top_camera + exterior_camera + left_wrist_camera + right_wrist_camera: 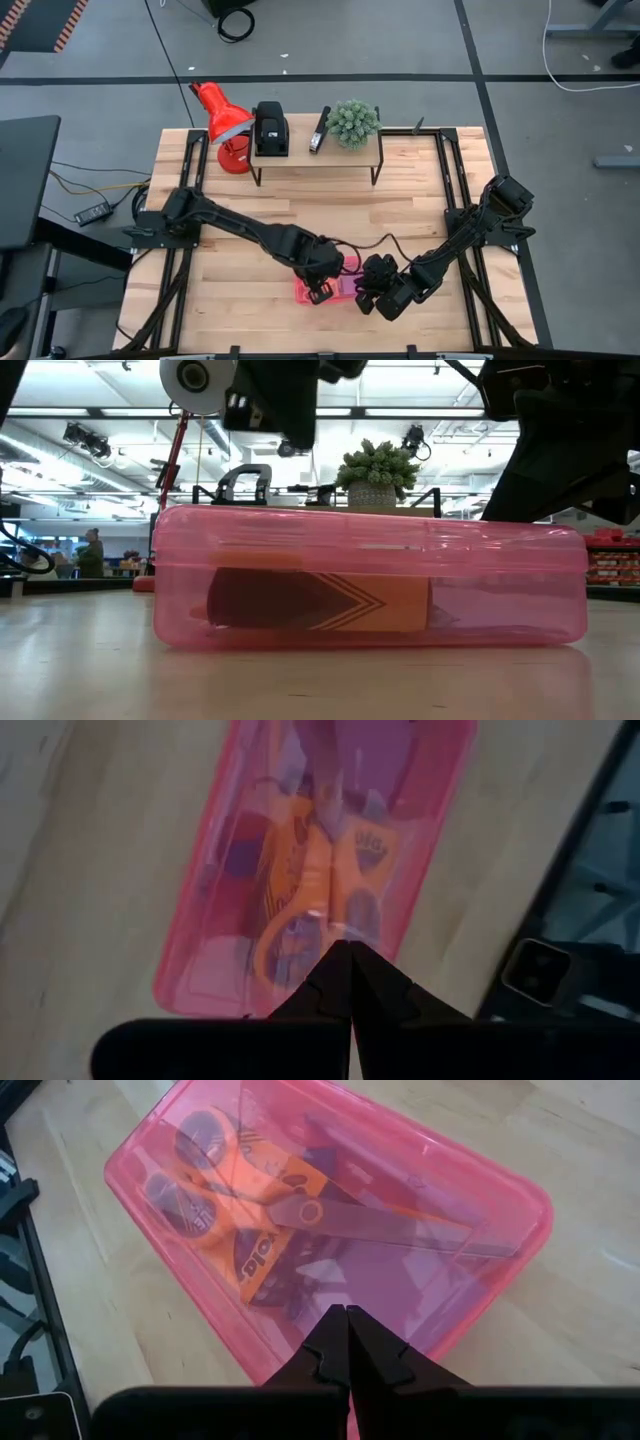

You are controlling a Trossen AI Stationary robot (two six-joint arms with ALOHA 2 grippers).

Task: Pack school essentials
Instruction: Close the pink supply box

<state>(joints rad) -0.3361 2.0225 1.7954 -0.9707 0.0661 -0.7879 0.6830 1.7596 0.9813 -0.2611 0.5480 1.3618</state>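
From above, the wooden table carries a pink box near the middle of its front edge, mostly covered by the two arms. The left gripper hangs over the box's left part and the right gripper sits just at its right end. Along the back edge stand a red lamp towards the left corner and a small shelf bearing a black device, a stapler and a potted plant.

At table height, the pink box fills the middle, lying flat with its lid shut. Through the tinted wall a crayon box with a chevron pattern shows, lying along the bottom. Dark arm parts hang above both ends. The plant stands behind.

From the left wrist, the fingers meet tip to tip, closed with nothing between them, right above the box lid. Under the lid lie the scissors, their handle loops nearest the tips.

From the right wrist, that gripper is likewise pressed closed and empty, at the box's rim. The scissors lie slantwise inside, handles towards one corner, blades reaching to the opposite end, over darker items I cannot make out.
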